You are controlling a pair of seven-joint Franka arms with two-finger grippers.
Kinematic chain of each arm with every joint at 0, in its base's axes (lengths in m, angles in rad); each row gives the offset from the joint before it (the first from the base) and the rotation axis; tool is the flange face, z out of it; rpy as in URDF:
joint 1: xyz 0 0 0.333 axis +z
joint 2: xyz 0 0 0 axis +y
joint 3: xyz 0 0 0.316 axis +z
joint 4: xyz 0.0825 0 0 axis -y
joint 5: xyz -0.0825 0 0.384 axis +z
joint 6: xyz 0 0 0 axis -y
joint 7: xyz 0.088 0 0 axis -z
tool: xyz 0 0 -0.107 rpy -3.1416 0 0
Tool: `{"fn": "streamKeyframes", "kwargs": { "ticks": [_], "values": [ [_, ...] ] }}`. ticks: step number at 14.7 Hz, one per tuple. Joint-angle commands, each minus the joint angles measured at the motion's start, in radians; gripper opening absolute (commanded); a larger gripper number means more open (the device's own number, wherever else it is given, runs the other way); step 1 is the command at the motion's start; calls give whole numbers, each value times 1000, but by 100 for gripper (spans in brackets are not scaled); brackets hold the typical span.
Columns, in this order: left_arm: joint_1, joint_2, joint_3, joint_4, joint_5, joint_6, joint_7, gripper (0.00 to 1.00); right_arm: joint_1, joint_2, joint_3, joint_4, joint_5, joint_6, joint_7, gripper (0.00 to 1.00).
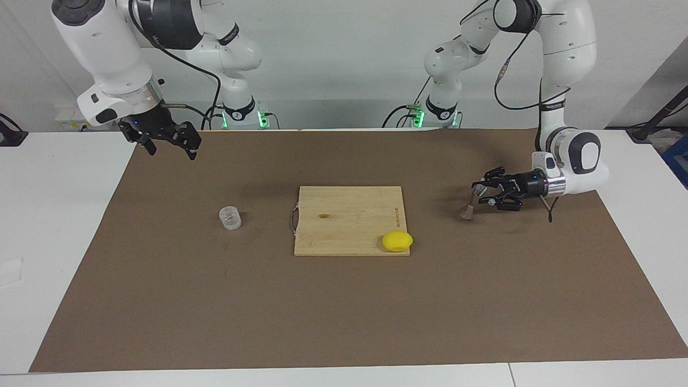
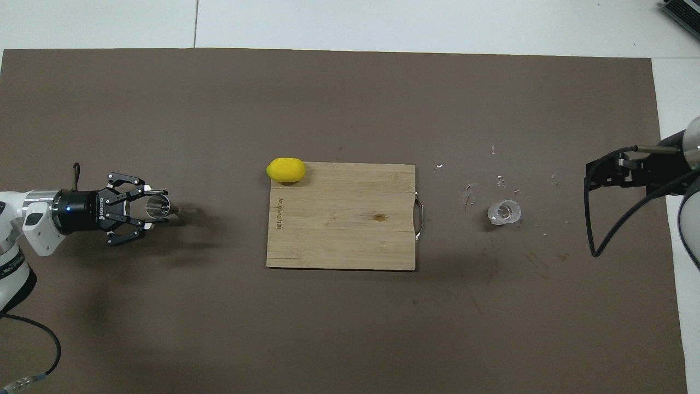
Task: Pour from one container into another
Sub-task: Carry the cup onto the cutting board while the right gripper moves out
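Note:
My left gripper (image 1: 478, 192) (image 2: 149, 207) reaches in sideways, low over the mat at the left arm's end of the table. It is shut on the upper cone of the metal jigger (image 1: 468, 206) (image 2: 159, 206), which hangs tilted with its lower end close to the mat. The clear glass cup (image 1: 230, 217) (image 2: 505, 212) stands upright on the mat, between the cutting board and the right arm's end. My right gripper (image 1: 172, 149) (image 2: 601, 174) waits open and raised over the mat's corner by the right arm's base, holding nothing.
A wooden cutting board (image 1: 344, 207) (image 2: 339, 241) lies in the middle of the brown mat (image 1: 344, 312). A yellow lemon (image 1: 397, 241) (image 2: 285, 169) sits at the board's corner farthest from the robots, toward the left arm's end. Small white specks (image 2: 499, 179) dot the mat around the glass cup.

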Motion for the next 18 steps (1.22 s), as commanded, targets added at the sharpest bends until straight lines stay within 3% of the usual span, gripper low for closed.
{"fn": "streamKeyframes", "kwargs": {
  "ticks": [1,9,15,18],
  "values": [
    [-55,-19,10,10,-29,-24,-35,48,-12,-20,4,-20,18,5,10,100],
    [-209,-78,10,-5,-122,0,-95,48,-26,-20,4,-20,18,5,3,100],
    [-350,-133,10,-76,-240,138,-103,48,-47,-18,2,-20,18,15,15,100],
    [-442,-156,10,-122,-356,239,-101,49,-38,-18,4,-22,18,31,99,100]
  ]
}}
